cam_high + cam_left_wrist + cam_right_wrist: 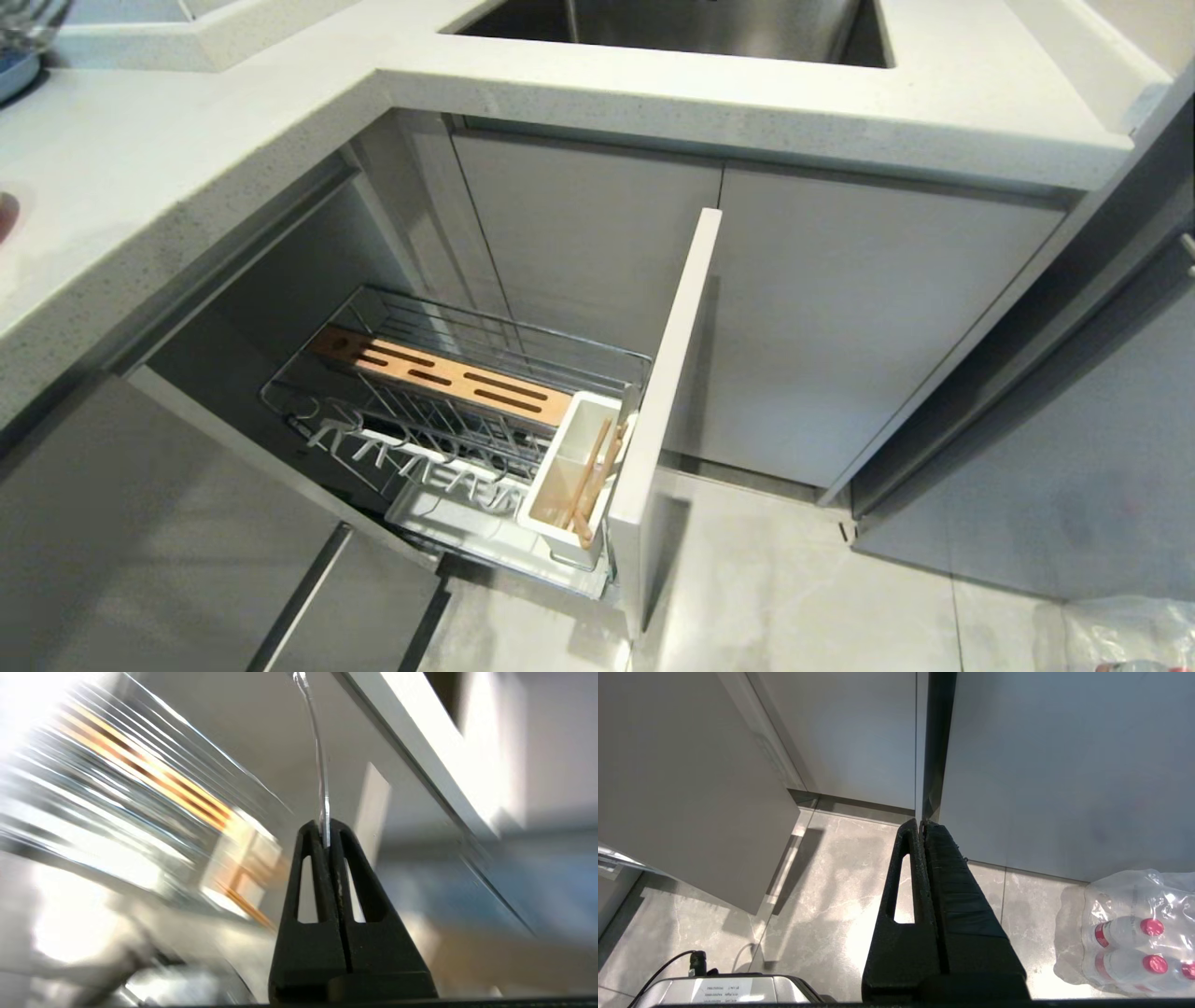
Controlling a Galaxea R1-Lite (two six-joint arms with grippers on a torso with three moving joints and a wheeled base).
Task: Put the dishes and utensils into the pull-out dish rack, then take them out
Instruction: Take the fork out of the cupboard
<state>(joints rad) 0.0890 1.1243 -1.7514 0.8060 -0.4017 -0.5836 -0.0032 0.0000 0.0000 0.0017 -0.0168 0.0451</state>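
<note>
The pull-out dish rack (308, 397) is being shown drawn out from under the counter (140, 187) in the head view, sitting around 7 o'clock from the middle of the scene. Its slotted wooden strip (448, 378) is being carried along the far side of the wire basket. The white caddy (549, 476) is being held at the rack's 4 o'clock end, right up against the narrow front panel (667, 392).

The chopsticks (590, 481) are being held in that caddy, leaning toward 1 o'clock with their tips over its rim. No bowl, plate or fork is being shown in the rack slots. A steel sink (700, 23) is being shown at 12 o'clock, set into the counter.

Neither arm is being caught by the head camera. In the left wrist view, the left tool (325, 828) is being pressed closed on a thin shiny piece (320, 756) that sticks out past the tips. Whether that's the fork can't be told, the background being all smeared — the rack's wood and wire, and the caddy with its chopsticks, are being made out behind it.

The right tool (921, 826) is being held closed on nothing, low over the floor (822, 882) by the cabinet doors, with a wrapped pack of bottles (1125, 933) near it.
</note>
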